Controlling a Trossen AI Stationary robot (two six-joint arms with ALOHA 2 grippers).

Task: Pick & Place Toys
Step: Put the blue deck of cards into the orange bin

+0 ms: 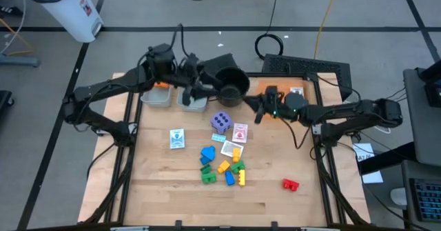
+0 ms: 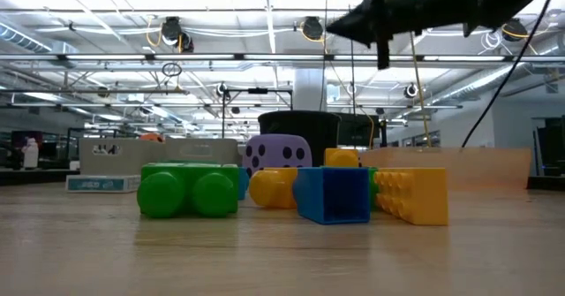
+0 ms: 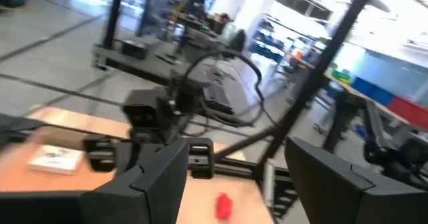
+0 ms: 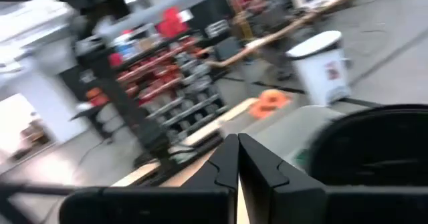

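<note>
The toys lie mid-table in the high view: a purple die (image 1: 220, 123), picture cards (image 1: 177, 138) (image 1: 240, 132), and blue (image 1: 208, 154), green (image 1: 207, 174) and yellow (image 1: 224, 167) blocks. A red block (image 1: 290, 184) lies apart at the near right. An orange die (image 1: 161, 85) sits in the left grey bin. My left gripper (image 1: 196, 93) hangs open and empty over the second grey bin (image 1: 193, 103), with a wide gap in its wrist view (image 3: 244, 184). My right gripper (image 1: 257, 111) hangs shut and empty just right of the black pot (image 1: 231, 86), its fingers closed together (image 4: 237, 164).
Two grey bins (image 1: 157, 96) and the round black pot stand along the table's far side. A card (image 1: 296, 92) lies at the far right. A keyboard (image 1: 306, 67) and cables sit beyond the far edge. The near edge of the wooden table (image 1: 172, 203) is bare.
</note>
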